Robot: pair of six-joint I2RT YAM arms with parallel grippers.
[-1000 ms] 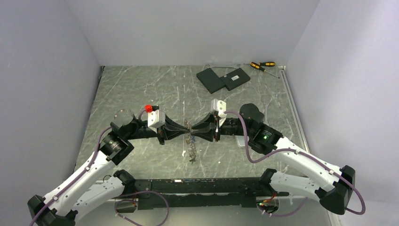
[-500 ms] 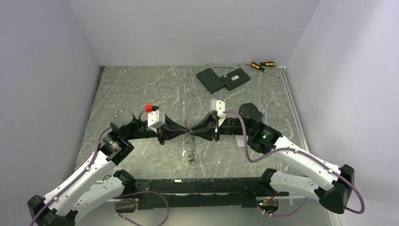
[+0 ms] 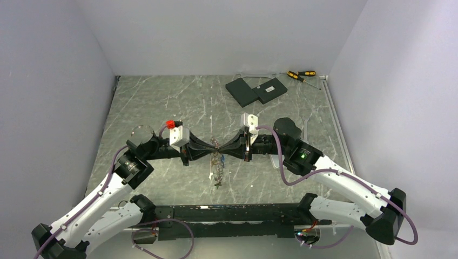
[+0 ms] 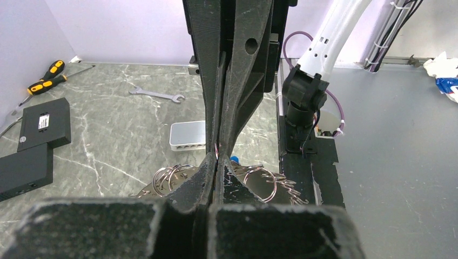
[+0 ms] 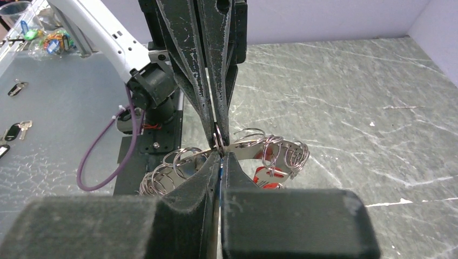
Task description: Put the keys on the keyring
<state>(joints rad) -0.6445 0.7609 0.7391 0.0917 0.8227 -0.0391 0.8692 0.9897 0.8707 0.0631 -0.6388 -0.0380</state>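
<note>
Two grippers are meeting tip to tip over the middle of the marbled table in the top view. The left gripper is reaching in from the left and the right gripper from the right. The keyring is trailing from that meeting point toward the near edge as a dangling cluster. Two black boxes and the screwdrivers are lying in the far right corner, well apart from it.

Seen from the left wrist, the left gripper's fingers are pressing together with no gap, pinching the keyring's wire. The right gripper's fingers are coming down from the top, narrowed to a sliver around the same wire. Loops are fanning out to both sides. A pale slab and a wrench are lying on the table beyond.

Seen from the right wrist, the right gripper's fingers are clamping a flat metal part of the bunch. The left gripper's tips are gripping a small ring just above. Red-headed keys are hanging among the loops. A few loose keys are lying on the grey bench at the left.
</note>
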